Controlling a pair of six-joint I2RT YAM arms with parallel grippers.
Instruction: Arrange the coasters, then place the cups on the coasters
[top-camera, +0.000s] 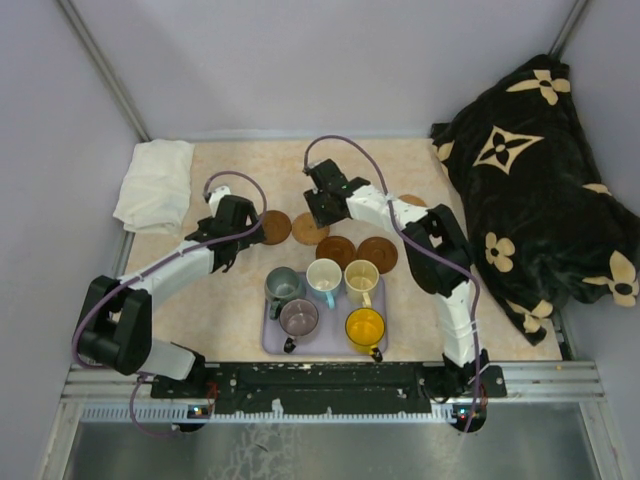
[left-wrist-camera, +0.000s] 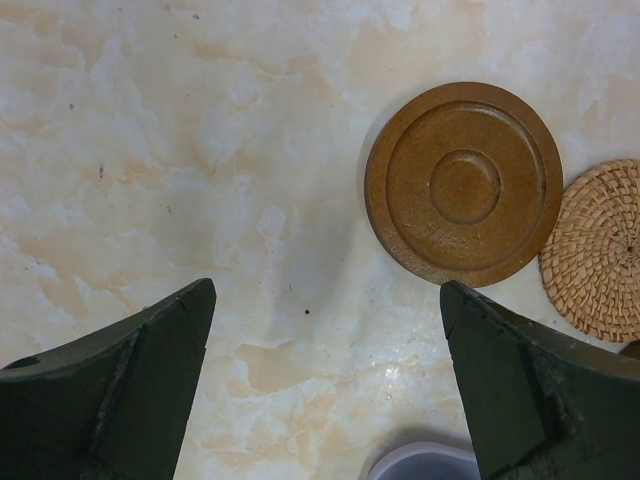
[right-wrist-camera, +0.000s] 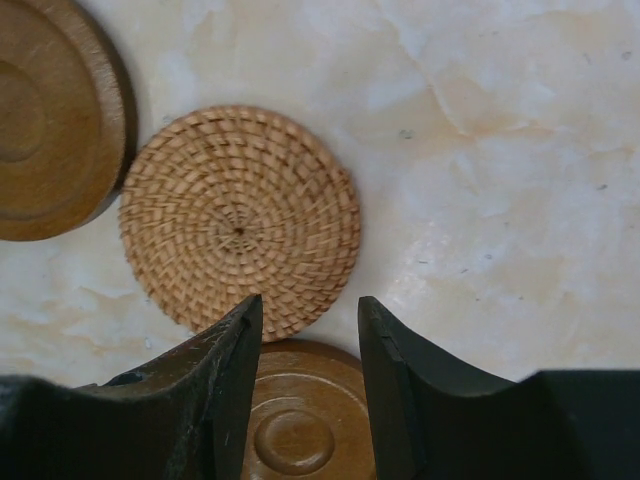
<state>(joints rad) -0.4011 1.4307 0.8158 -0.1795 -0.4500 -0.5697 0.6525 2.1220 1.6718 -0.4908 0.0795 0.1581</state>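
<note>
Right end effector (right-wrist-camera: 310, 310) half-spread and empty over woven coaster (right-wrist-camera: 240, 215) just behind tray (top-camera: 330, 342) of cups (top-camera: 324, 276), left end effector (left-wrist-camera: 325, 290) spread wide; thin coaster may slip the pinch, or fingers may shove wooden coaster (right-wrist-camera: 45, 120).

Robot lab bench cell.
Left arm (top-camera: 170, 270) and right arm (top-camera: 455, 300) bolted to a black rail (top-camera: 330, 378) at the edge of a marble-look table (top-camera: 400, 160). Plain grey walls (top-camera: 300, 60) on metal struts (top-camera: 100, 60) box it in. Black floral blanket (top-camera: 530, 180) and white towel (top-camera: 155, 185) lie at the sides.
</note>
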